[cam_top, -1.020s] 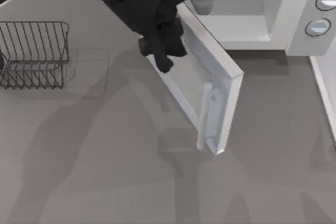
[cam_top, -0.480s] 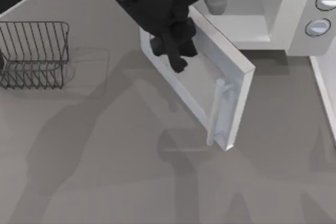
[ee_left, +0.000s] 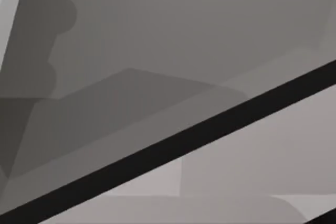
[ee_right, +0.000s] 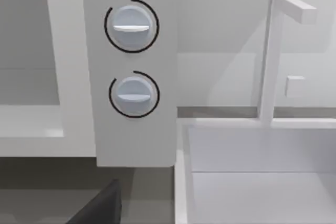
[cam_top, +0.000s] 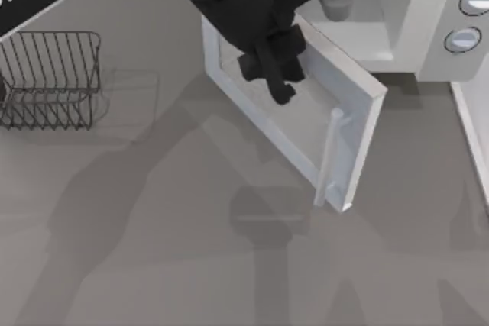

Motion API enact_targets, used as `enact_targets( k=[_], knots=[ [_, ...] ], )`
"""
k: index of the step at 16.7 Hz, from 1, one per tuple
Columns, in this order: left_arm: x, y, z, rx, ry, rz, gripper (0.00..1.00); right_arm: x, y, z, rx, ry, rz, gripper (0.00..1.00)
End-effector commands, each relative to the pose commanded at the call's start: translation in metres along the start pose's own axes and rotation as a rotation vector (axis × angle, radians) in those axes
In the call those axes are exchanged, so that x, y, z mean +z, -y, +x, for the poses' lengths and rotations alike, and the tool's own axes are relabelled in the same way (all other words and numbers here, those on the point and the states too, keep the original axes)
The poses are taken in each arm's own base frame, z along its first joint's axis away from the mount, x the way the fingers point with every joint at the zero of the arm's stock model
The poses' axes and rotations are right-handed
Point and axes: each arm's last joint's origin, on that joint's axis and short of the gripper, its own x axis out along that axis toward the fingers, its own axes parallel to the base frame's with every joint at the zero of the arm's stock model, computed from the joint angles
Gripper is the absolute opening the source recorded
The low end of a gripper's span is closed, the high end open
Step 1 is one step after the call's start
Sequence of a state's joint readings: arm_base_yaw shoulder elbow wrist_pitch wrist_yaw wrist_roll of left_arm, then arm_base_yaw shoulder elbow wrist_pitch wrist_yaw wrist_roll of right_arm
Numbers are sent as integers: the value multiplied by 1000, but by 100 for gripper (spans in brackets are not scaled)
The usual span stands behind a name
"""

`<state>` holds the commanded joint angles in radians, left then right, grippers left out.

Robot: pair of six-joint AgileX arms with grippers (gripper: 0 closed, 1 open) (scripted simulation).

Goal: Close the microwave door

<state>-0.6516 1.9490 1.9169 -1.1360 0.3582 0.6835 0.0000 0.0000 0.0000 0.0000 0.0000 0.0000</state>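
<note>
The white microwave (cam_top: 435,20) stands at the back right with its pale cavity showing. The microwave door (cam_top: 302,124) hangs part open, hinged at the cavity's left side and slanting out over the table, and its pale bar handle (cam_top: 328,159) is near the free end. My left gripper (cam_top: 280,89) reaches down from the black arm onto the door's outer face, near the window's upper part. In the left wrist view a dark band of the door (ee_left: 173,150) crosses very close. The right wrist view faces the microwave's side panel (ee_right: 131,140) with its two knobs (ee_right: 131,24).
A dark wire rack (cam_top: 50,78) sits at the table's left. A white sink (ee_right: 262,166) with a tall faucet (ee_right: 268,56) stands to the right of the microwave. Bare grey table lies in front of the door.
The door has swung to the right, toward the cavity, and its free end has moved back. My left gripper has travelled right with it, staying against the door's face.
</note>
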Motion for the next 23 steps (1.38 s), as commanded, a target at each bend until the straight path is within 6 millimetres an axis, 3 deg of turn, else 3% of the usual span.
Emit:
enact_targets(
  k=[4,11,16,23],
  knots=[
    [-1,0,-1,0,-1,-4,0,0,0,0,0,0,0,100],
    [11,13,25,-85,-30,21,0,0,0,0,0,0,0,100],
    [15,3,9,-1,0,-3,0,0,0,0,0,0,0,100],
    [16,8,19,-38,-26,-4,0,0,0,0,0,0,0,100]
  ],
)
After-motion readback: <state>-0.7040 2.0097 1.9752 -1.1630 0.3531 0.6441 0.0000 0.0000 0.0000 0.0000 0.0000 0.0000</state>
